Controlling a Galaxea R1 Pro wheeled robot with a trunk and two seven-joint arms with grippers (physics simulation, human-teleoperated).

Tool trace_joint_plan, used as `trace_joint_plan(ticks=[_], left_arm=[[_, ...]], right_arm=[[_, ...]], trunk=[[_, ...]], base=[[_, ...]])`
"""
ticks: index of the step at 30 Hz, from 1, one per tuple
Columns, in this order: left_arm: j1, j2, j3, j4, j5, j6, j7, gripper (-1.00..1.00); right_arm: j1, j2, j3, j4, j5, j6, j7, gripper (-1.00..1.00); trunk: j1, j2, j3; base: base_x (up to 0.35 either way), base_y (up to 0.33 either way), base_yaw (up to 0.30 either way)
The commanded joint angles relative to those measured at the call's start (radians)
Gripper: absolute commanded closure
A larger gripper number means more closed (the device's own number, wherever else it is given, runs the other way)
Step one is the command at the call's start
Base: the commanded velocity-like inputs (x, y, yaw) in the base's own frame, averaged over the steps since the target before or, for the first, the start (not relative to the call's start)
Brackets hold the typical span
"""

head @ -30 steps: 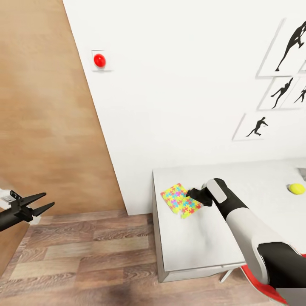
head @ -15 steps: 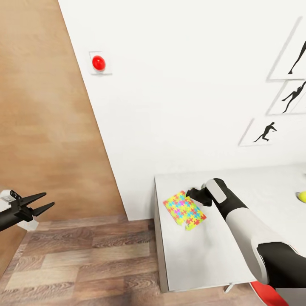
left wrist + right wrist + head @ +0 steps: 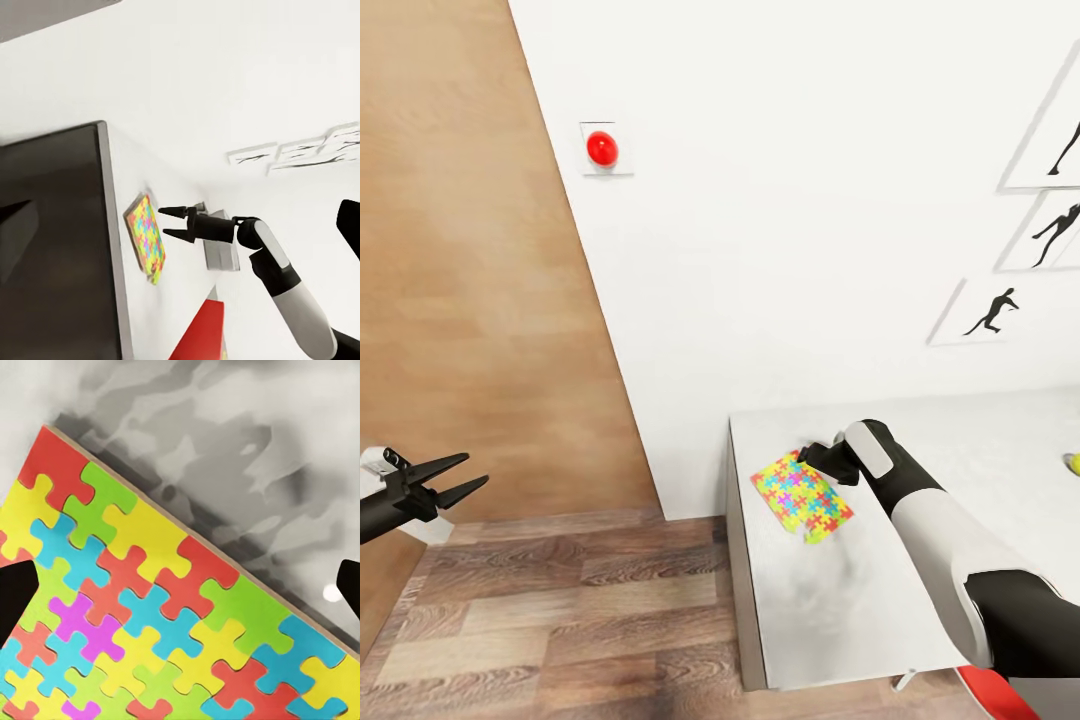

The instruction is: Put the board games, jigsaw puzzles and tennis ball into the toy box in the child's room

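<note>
On the table (image 3: pixel 830 600), near its left end, a jigsaw puzzle (image 3: pixel 802 495) lies flat. Just above it hangs the right gripper (image 3: pixel 171 222), jaws spread wide and holding nothing. Off to the left, over the wood floor (image 3: pixel 560 610), the left gripper (image 3: pixel 455 477) also stands open and empty. At the table's far right edge sits the tennis ball (image 3: pixel 1073 463).

You have the table (image 3: pixel 830 610), pale grey-white marbled top, standing against the white wall on the wood-plank floor (image 3: pixel 560 610). One jigsaw puzzle (image 3: pixel 802 495) lies flat near the table's left end, set askew to its edges. A tennis ball (image 3: pixel 1072 463) rests on the top, well apart from it.
</note>
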Motion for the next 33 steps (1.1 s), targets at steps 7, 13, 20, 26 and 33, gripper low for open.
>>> trace_joint_plan(ticks=[7,13,20,26,33], left_arm=[[-0.001,0.000,0.000,0.001,0.002,0.010,-0.002,-1.00],[-0.001,0.000,0.000,0.001,0.002,0.010,-0.002,-1.00],[-0.001,0.000,0.000,0.000,0.002,0.010,-0.002,-1.00],[-0.001,-0.001,-0.001,0.001,0.002,0.010,-0.002,-1.00],[-0.001,-0.001,-0.001,0.000,0.002,0.010,-0.002,-1.00]], right_arm=[[-0.001,-0.003,0.010,-0.001,-0.010,0.001,-0.009,-1.00],[-0.001,-0.005,0.012,-0.001,-0.010,0.002,-0.009,-1.00],[-0.001,-0.005,0.012,-0.001,-0.010,0.002,-0.009,-1.00],[-0.001,-0.005,0.012,-0.001,-0.011,0.002,-0.009,-1.00],[-0.001,-0.005,0.013,-0.001,-0.011,0.002,-0.008,-1.00]], trunk=[[0.001,-0.002,-0.003],[0.001,-0.002,-0.008],[0.001,-0.002,-0.016],[0.001,-0.002,-0.017],[0.001,-0.002,-0.017]], base=[[0.000,0.047,0.028],[0.000,0.021,0.064],[0.000,0.002,0.058],[0.000,0.000,0.007],[0.000,0.156,0.000]])
